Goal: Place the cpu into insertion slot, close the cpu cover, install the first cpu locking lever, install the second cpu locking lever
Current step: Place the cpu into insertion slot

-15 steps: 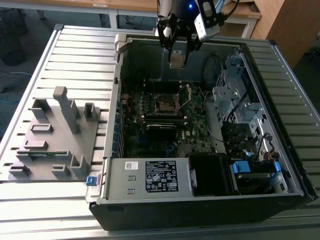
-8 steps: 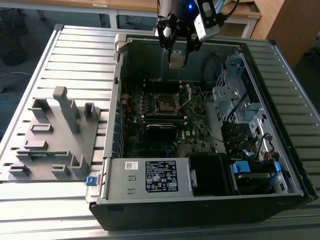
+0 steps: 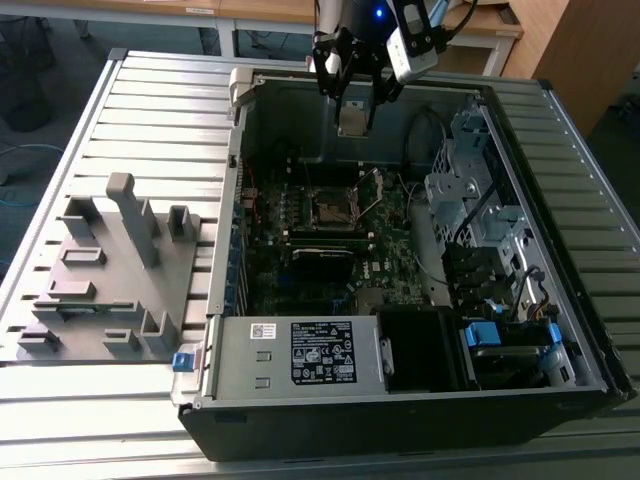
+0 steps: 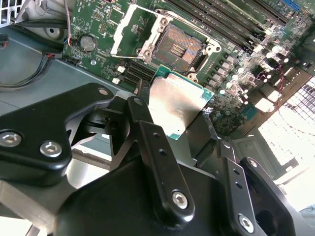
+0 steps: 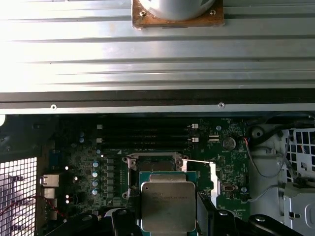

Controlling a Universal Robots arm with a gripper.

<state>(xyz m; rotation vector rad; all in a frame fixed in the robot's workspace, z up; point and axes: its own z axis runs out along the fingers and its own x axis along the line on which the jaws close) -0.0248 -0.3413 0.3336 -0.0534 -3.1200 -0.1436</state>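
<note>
Gripper (image 3: 354, 102), in the exterior view, hangs above the far side of an open computer case (image 3: 400, 400), its fingers closed on the cpu (image 3: 351, 120), which is in the air above the board (image 3: 268, 262). The slot (image 3: 329, 208) lies below it near the middle of the board, uncovered. The cover (image 3: 372, 193) stands swung up on the slot's side toward the exterior view's right. The case rests on a slatted metal table (image 3: 150, 110). A grey fixture (image 3: 110, 270) sits on the table at the exterior view's left, close beside the case.

In the second wrist view the gripper (image 4: 174, 107) clamps the cpu (image 4: 173, 101) by two opposite edges between black fingers (image 4: 142, 93); its silver top shows, with a green rim along one edge. The slot (image 4: 180, 46) is near the cpu, apart from it, its dark pin face bare. The cover (image 4: 121, 32) lies folded back beside the slot, green board (image 4: 98, 22) visible through its cut-out. Long memory slots (image 4: 221, 17) run on the slot's other side.

In the first wrist view the cpu (image 5: 168, 206) sits in the gripper (image 5: 168, 215) and hides most of the slot (image 5: 155, 164) behind it. The cover (image 5: 213, 182) shows beside the slot as a thin bright strip. Memory slots (image 5: 147, 133) lie just beyond the slot.
</note>
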